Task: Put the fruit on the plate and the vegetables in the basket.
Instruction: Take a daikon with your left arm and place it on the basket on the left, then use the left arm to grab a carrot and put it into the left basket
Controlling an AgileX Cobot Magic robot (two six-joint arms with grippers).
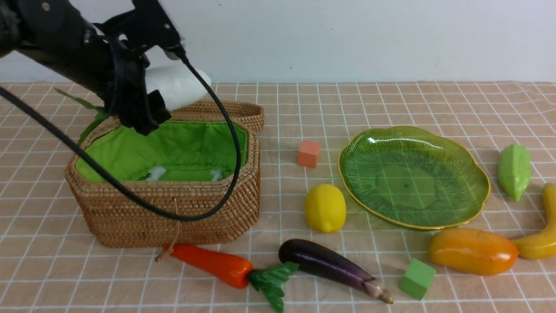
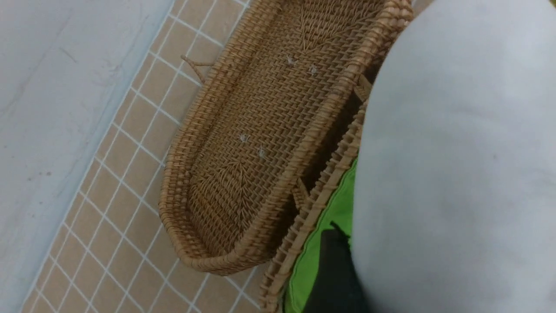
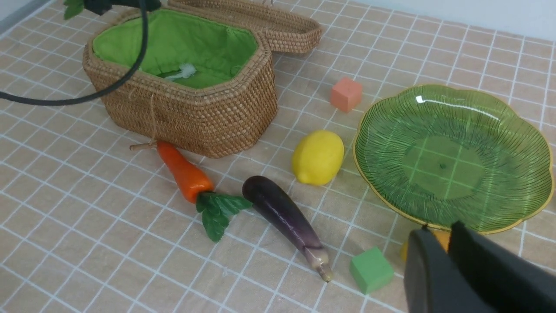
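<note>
Left tool (image 1: 147, 109) is clamped on the white toy radish with green leaves (image 1: 182, 87), holding it over the green-lined woven wicker basket (image 1: 130, 228), upper left of frame. Drop-off step, I'd say. Next move needs lowering, then letting go inside.

White radish (image 1: 182, 88) in left tool (image 1: 150, 108), above basket (image 1: 173, 208)

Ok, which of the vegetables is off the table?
The white radish, held by the left gripper above the basket; the carrot, eggplant and pale green vegetable lie on the tablecloth.
</note>
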